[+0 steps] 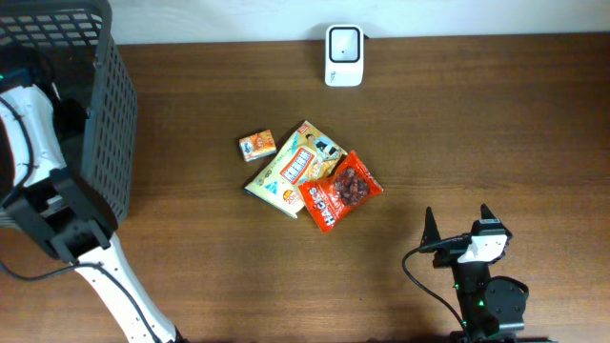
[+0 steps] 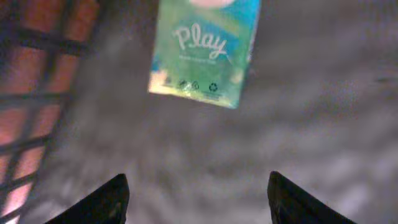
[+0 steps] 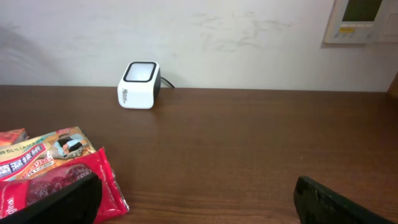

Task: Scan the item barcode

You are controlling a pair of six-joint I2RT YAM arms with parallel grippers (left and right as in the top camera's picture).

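Our left arm (image 1: 67, 224) reaches up along the left side, and our left gripper (image 2: 198, 202) points downward with its jaws parted and nothing between them. Our right gripper (image 1: 458, 227) is held raised at the near right, jaws spread wide and empty.

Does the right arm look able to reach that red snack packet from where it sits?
Probably yes: its tool stands open, and only bare table lies between it and the red packet.

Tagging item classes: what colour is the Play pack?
Green-teal pack with white lettering; shows best in the left wrist view.
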